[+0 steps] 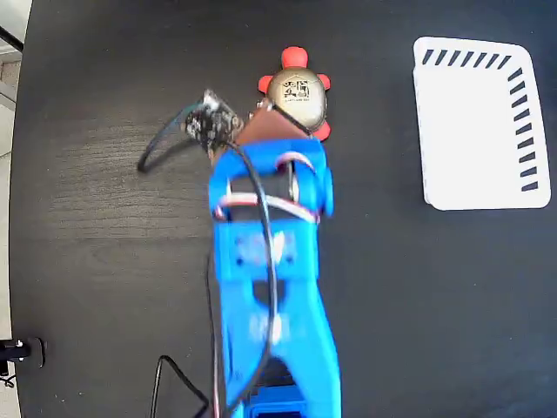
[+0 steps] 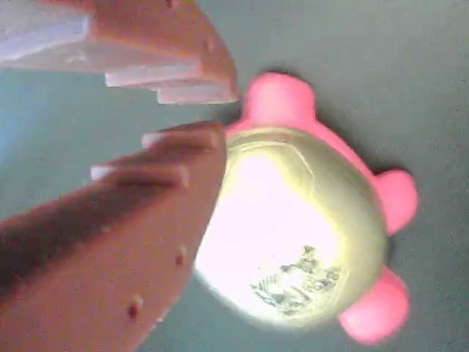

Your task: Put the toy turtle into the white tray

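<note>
Fixed view: the turtle sits on the dark counter, near the top middle of the picture, its gold shell showing black marks and its red head pointing toward the top edge. The blue arm reaches up from the bottom edge, and its brown fingers lie at the turtle's lower left side, touching or just beside the shell; one red foot shows just to the right of the arm. The tray lies well apart, at the upper right, with dark slanted slots along its top and right edges and nothing in it. A small circuit board with a black cable hangs off the arm's left side.

Wrist view: the gripper is slightly parted, with a narrow gap between the two brown tips. The lower finger lies over the left edge of the shell; the upper one sits just left of a pink foot. The turtle is not between them and rests on the counter, beside the fingers; nothing is grasped.
</note>
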Controlling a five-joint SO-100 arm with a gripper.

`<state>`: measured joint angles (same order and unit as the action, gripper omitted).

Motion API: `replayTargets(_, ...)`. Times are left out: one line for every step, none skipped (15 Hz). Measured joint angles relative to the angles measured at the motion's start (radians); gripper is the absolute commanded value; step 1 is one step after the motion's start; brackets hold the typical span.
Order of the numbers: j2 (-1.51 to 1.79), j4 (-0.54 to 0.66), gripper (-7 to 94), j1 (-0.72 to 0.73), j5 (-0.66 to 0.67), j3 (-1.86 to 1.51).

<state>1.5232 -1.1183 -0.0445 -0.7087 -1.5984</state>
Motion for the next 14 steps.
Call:
replayTargets(-0.041, -0.017, 0, -0.002, -0.066, 0.057)
replayTargets(-0.071, -0.038, 0, -0.005, -0.12, 0.1)
replayTargets(-0.098, -0.064, 0, -0.002, -0.178, 0.153)
replayTargets(-0.138, -0.084, 0, 0.006, -0.218, 0.212)
replayTargets(-0.176, -0.117, 0, 0.009, -0.253, 0.264)
replayTargets(-0.212, -0.149, 5, 0.005, -0.281, 0.311)
replayTargets(-0.245, -0.169, 14, -0.005, -0.311, 0.351)
replayTargets(-0.265, -0.192, 23, -0.011, -0.336, 0.377)
replayTargets(-0.282, -0.202, 31, -0.017, -0.365, 0.397)
replayTargets(-0.302, -0.206, 37, -0.028, -0.402, 0.419)
replayTargets(-0.319, -0.206, 39, -0.034, -0.43, 0.443)
replayTargets(-0.333, -0.212, 39, -0.04, -0.446, 0.476)
replayTargets(-0.339, -0.229, 40, -0.041, -0.465, 0.505)
replayTargets(-0.36, -0.25, 45, -0.044, -0.489, 0.546)
